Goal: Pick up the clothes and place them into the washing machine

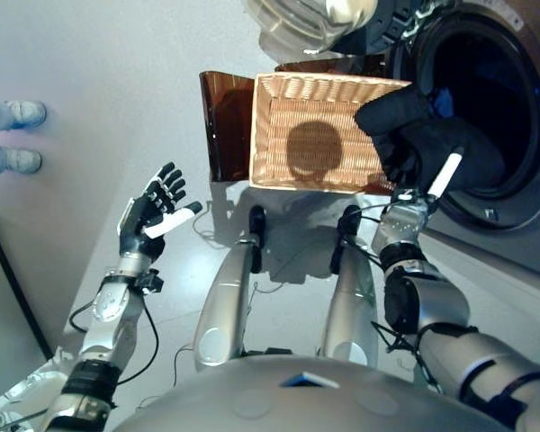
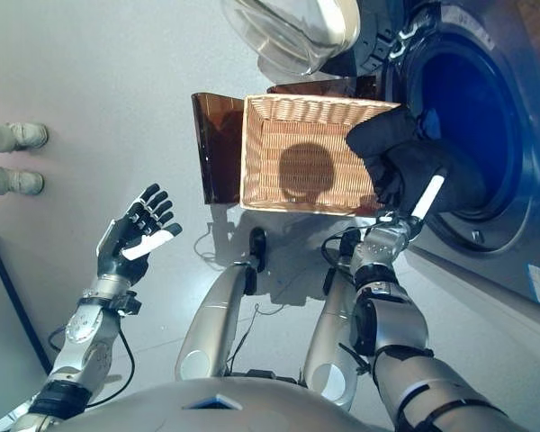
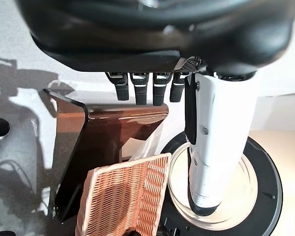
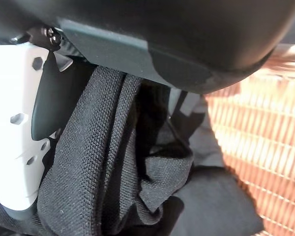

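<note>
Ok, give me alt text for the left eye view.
The right hand grips a black garment between an empty wicker basket and the washing machine's open drum. The left hand hangs open over the floor.

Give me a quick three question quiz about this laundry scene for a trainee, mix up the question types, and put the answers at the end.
1. True or false: the right hand is curled round a black garment.
2. Which best describes the wicker basket? A) full of folded towels B) nothing visible inside C) tipped upside down.
3. Fill in: the left hand is ____, holding nothing.

Key:
1. True; the right wrist view shows the cloth bunched against that hand, near the washing machine opening.
2. B.
3. Open.
</note>
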### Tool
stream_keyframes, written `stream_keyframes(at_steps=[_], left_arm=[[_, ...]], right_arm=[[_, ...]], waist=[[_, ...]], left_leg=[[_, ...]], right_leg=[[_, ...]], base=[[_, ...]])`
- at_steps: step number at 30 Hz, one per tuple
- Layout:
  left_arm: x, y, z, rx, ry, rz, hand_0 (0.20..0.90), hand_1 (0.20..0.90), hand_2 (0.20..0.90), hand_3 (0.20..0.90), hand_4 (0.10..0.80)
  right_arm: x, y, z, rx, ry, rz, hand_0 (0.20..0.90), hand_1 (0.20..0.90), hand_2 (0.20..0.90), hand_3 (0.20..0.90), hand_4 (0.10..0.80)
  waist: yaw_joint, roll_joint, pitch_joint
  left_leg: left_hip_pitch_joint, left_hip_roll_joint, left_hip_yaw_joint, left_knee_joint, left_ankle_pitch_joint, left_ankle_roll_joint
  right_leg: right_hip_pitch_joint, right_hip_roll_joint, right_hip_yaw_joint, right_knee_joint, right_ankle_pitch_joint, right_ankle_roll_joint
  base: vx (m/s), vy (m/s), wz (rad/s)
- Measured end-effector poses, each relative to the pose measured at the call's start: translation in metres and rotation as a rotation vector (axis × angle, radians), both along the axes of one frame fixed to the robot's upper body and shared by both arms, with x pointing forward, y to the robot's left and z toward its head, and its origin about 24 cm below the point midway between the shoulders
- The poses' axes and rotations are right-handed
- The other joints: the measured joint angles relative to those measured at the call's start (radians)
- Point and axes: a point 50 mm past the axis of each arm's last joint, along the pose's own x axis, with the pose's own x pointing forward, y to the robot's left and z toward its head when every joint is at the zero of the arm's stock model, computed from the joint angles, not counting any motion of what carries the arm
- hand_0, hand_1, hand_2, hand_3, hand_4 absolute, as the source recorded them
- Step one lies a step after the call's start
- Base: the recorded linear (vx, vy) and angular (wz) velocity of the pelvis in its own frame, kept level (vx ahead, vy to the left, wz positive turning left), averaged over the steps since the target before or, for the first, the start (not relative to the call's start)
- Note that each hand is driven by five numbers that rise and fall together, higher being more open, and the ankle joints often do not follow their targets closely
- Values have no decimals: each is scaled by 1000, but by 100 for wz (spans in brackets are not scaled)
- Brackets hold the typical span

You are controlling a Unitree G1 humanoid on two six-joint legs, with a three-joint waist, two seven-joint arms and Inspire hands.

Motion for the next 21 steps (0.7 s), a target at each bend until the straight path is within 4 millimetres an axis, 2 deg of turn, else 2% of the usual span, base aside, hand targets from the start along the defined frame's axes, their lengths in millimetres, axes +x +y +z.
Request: stream_keyframes(at_steps=[8, 13, 18, 21], left_arm=[[-3, 4, 8, 18, -17, -29, 900, 900, 900, 900, 800], [-1, 5, 14, 29, -36, -46, 900, 900, 900, 900, 800], [-1, 10, 17, 47, -38, -52, 900, 900, 900, 900, 800], [-1, 10, 20, 54, -46, -59, 900, 900, 900, 900, 800]], right_arm=[[7, -22, 24, -92, -20, -15, 200, 200, 200, 200, 300], [19, -39, 53, -126, -45, -50, 200, 200, 200, 200, 300], [30, -56, 92, -213, -97, -69, 200, 200, 200, 200, 300], [32, -59, 102, -244, -109, -67, 200, 200, 200, 200, 300]], waist=[[-1, -1, 1], [3, -2, 2], [2, -2, 2], [1, -3, 2]], left_leg=[[-50, -4, 8, 32, -2, 4], [-69, -4, 7, 39, -4, 5], [-70, -6, 4, 27, -3, 4], [-72, -6, -1, 21, -1, 1]], right_leg=[[-55, 0, 21, 23, 3, -5], [-73, 1, 24, 38, 6, 1], [-74, 1, 23, 34, 4, -1], [-75, 1, 20, 31, 3, -1]], base=[[-5, -4, -2], [-6, -12, 1], [1, -3, 1], [2, -8, 1]])
